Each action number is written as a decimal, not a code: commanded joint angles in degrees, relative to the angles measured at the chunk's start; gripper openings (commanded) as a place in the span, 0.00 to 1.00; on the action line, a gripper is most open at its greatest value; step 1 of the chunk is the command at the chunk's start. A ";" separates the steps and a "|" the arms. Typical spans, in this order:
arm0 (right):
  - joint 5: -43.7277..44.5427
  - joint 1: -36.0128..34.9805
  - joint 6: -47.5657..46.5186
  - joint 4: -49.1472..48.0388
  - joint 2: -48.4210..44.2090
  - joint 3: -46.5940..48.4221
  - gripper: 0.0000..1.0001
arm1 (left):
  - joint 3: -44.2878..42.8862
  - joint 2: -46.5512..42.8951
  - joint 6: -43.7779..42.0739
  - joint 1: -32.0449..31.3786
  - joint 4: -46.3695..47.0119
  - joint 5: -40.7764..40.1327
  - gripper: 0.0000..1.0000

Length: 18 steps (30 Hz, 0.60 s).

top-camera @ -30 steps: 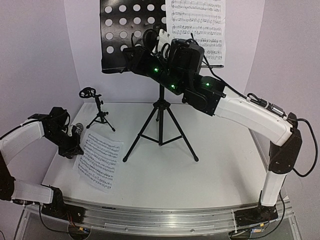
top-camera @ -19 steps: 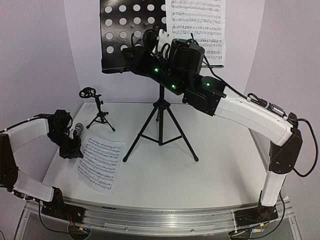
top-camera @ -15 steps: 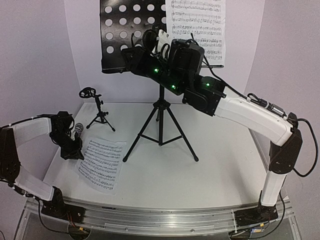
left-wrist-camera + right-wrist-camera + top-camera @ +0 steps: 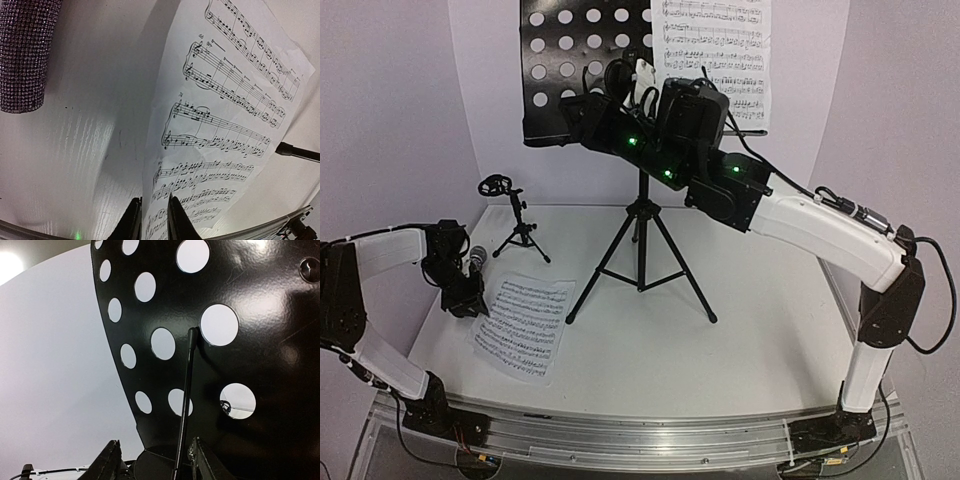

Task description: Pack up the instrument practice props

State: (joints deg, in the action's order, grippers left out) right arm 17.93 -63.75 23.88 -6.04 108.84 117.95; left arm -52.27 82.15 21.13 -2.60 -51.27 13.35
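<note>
Our left gripper (image 4: 151,225), nearly pressed together, straddles the edge of the sheet-music page (image 4: 220,125), which stretches lengthwise ahead; whether it pinches, we cannot tell

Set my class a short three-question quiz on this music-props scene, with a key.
1. True or false: a sheet-music page lies on the table by the left tool.
2. Where is the other page? A) on the music stand desk B) rolled up on the table C) on the floor
3. Fill in: the microphone is nearest the ___ tool.
Key: 1 true; 2 A; 3 left.
</note>
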 commanded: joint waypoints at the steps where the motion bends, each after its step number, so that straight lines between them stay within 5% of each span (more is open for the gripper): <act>1: -0.83 -0.33 0.03 -2.21 -3.24 -0.25 0.46 | -0.59 -1.00 0.59 0.46 -2.57 -3.49 0.25; 9: -2.30 -0.33 0.14 -2.13 -3.32 -0.22 0.48 | -3.74 -3.66 2.04 0.57 -4.22 -8.15 0.51; 14: -5.11 -0.35 0.33 -2.08 -4.65 -2.09 0.52 | -10.01 -8.08 2.24 0.49 -3.06 -5.82 0.49; 18: -9.05 -0.41 -0.80 -0.38 -6.67 -4.21 0.63 | -13.74 -15.14 1.74 0.40 7.31 1.89 0.48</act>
State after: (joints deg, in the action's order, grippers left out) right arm 13.72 -63.75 24.01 -6.28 106.79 115.18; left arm -60.21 75.21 22.81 -2.31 -53.74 8.71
